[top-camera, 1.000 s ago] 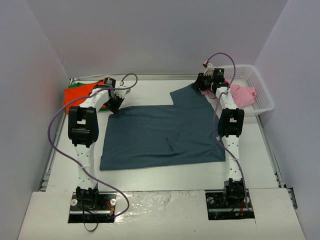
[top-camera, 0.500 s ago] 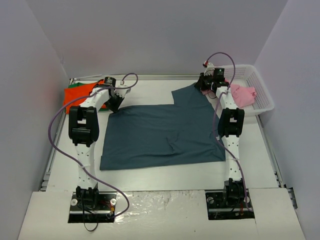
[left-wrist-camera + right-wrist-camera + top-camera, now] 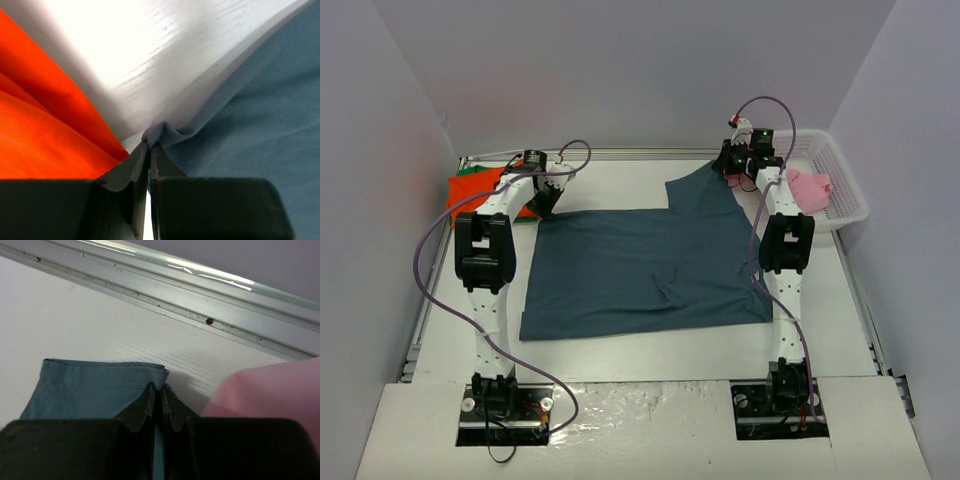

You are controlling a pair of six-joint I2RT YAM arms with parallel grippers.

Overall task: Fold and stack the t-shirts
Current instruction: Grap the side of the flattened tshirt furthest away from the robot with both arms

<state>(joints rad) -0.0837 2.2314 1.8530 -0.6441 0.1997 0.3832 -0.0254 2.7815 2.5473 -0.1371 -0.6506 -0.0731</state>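
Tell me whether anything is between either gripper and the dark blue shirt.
Nothing visible. The left gripper is shut on the far left corner of the dark blue shirt, the right gripper on its far right corner. The orange shirt lies beside the left pinch and the pink shirt beside the right, neither in between.

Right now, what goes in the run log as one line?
left gripper: shut on slate-blue t-shirt far-left corner | right gripper: shut on its far-right hemmed corner | shirt: partly folded, near side folded in | pink t-shirt: in basket

White table, pale grey walls on three sides, metal rail along far edge, even light
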